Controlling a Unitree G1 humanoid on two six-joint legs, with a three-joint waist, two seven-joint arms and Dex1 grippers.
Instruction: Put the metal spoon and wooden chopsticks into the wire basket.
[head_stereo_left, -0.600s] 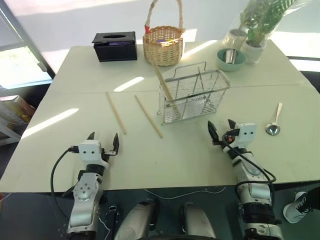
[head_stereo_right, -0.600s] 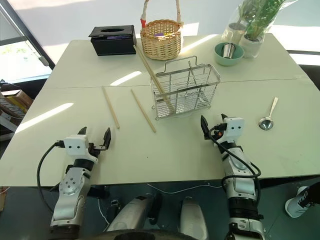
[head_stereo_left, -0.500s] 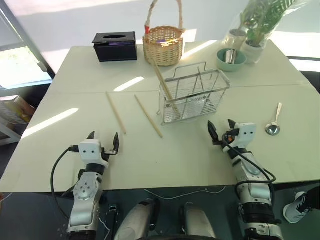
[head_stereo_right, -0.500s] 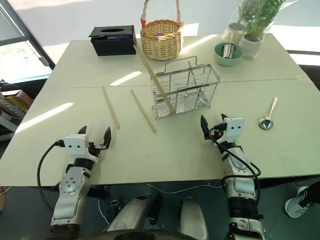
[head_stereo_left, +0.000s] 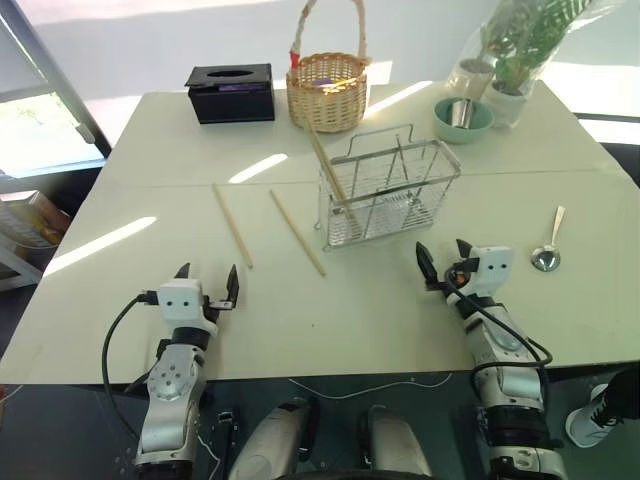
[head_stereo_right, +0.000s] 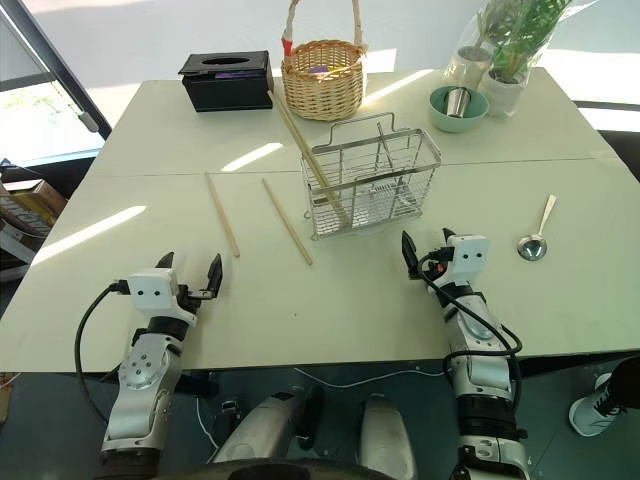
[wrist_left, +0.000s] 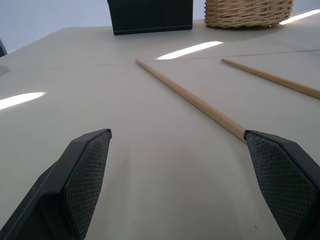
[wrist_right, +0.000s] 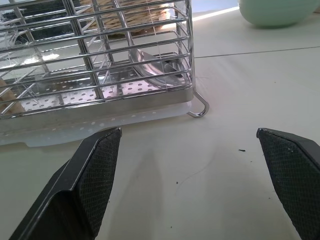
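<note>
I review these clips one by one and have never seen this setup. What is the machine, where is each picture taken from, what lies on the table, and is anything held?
It is a humanoid robot with two arms, each ending in a gripper of two black fingers. The two wide pictures come from a stereo camera on its head, looking down over the table. The two close pictures come from cameras on the wrists, looking out between each gripper's own fingers.

The left gripper and right gripper both hang open just above the table's near edge, holding nothing.

In the middle stands the wire basket, with one chopstick already leaning in it. Two more wooden chopsticks lie flat to its left. The metal spoon lies to its right. At the far edge are a black tissue box, a wicker basket, a green bowl and a potted plant.
</note>
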